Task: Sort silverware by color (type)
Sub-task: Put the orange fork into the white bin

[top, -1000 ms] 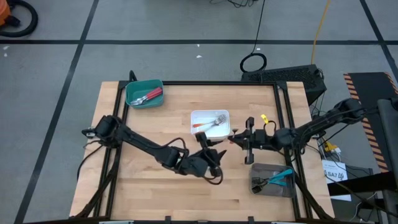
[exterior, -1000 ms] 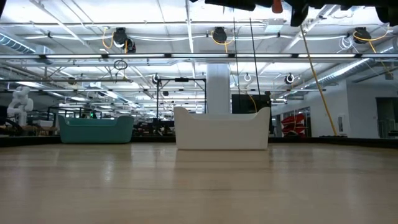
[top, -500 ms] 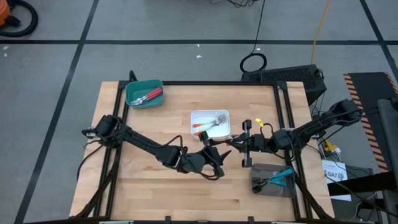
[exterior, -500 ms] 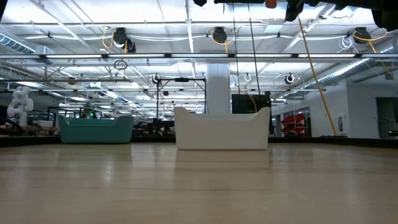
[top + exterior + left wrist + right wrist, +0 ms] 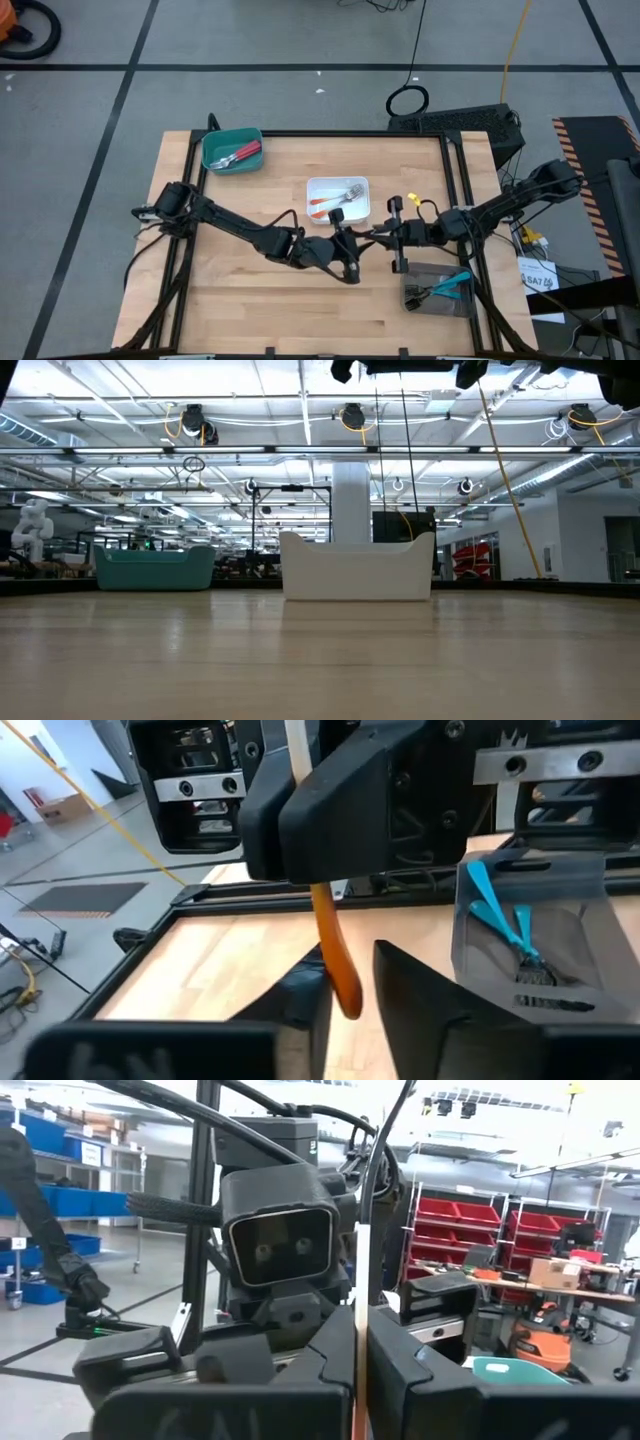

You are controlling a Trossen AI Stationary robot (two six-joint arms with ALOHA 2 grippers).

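Above the table's middle my right gripper [image 5: 385,233] is shut on an orange-handled fork [image 5: 335,955]. My left gripper [image 5: 350,960] faces it from the table's left. Its fingers stand close on either side of the handle's free end, and a narrow gap shows beside one finger. A teal tray [image 5: 232,150] holds red-handled forks. A white tray [image 5: 338,198] holds orange-handled forks. A grey tray [image 5: 437,290] holds teal-handled forks. My right gripper pinches the fork's orange handle [image 5: 322,900] between its two fingers, which come from the table's right. The handle's free end [image 5: 347,1000] sticks out past the fingertips toward my left gripper. The fork is lifted well clear of the table.
The white tray [image 5: 357,567] lies on the far side of the two grippers, the grey tray by the near right corner, and the teal tray [image 5: 153,568] at the far left corner. Bare wood lies along the near edge.
My left gripper has swung toward my right gripper. Its fingers have drawn much closer together around the fork's orange handle. The fork has stayed in my right gripper, clear of the table.
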